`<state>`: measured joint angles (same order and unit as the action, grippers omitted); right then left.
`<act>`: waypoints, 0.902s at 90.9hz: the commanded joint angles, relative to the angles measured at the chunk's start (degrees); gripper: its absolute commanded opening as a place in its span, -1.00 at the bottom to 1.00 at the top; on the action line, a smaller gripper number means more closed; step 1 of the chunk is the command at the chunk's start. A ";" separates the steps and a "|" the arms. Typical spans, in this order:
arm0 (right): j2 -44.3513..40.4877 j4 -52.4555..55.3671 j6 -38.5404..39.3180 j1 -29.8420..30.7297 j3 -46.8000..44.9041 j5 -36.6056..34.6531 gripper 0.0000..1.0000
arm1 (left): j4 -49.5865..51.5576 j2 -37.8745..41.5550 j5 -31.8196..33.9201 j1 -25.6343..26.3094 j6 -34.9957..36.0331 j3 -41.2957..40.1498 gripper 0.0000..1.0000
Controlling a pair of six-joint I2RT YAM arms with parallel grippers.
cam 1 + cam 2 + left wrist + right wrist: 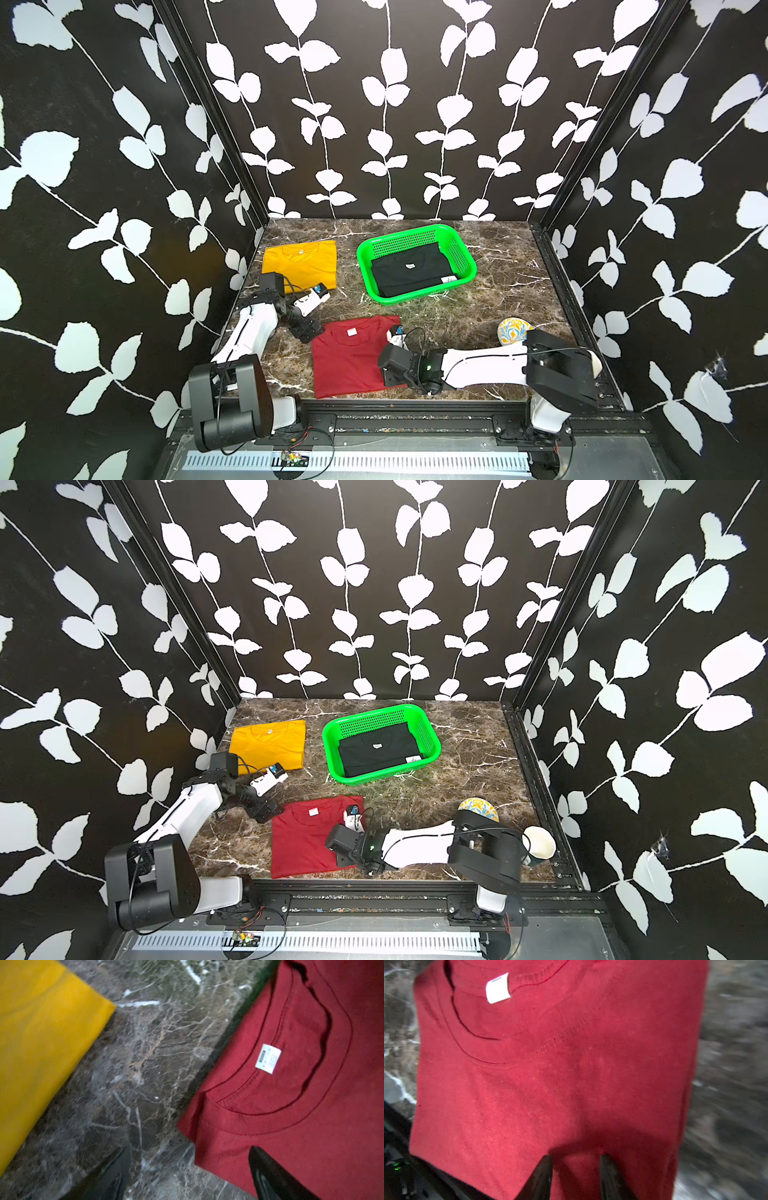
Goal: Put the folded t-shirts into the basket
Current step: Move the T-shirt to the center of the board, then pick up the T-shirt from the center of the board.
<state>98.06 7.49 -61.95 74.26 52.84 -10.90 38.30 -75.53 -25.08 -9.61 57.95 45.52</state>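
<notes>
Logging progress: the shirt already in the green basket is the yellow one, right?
Not quite: the shirt in the green basket is the black shirt. The yellow shirt lies on the table beside the basket, as both top views show.

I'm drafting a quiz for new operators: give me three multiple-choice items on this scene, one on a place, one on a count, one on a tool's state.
1. Where is the black t-shirt? A on the floor; B on an arm; C in the green basket.
2. How many t-shirts lie on the table outside it? A one; B two; C three.
3. The left tool is: A open; B shut on cloth; C out of view.
Key: C, green walls surround it; B, the dark red t-shirt and the yellow-orange t-shirt; A, its fingers stand wide apart.
</notes>
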 commanded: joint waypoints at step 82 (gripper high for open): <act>-13.98 19.35 4.94 -2.18 7.05 -12.03 0.17 | 16.81 -25.20 9.12 12.51 24.47 9.70 -1.00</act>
<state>82.74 25.21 -55.09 73.91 59.61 -22.33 51.27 -99.48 -20.64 0.89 81.71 57.17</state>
